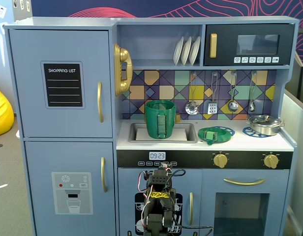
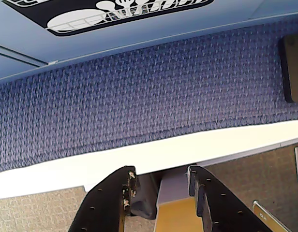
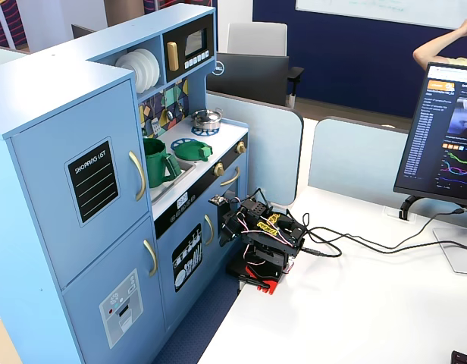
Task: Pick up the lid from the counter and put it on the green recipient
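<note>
Green lid (image 1: 214,133) sits on the counter over a blue burner ring (image 1: 225,131), right of the green recipient (image 1: 160,118) in the sink (image 1: 136,129). We see our gripper (image 2: 161,176) empty, fingers apart.

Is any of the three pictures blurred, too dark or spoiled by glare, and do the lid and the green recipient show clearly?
One fixed view is evenly lit and sharp; the lid and green recipient read clearly, with only small highlights on the silver pot. The wrist view is sharp on the carpet, while the gripper is dark. The other fixed view is bright, the lid small.
</note>
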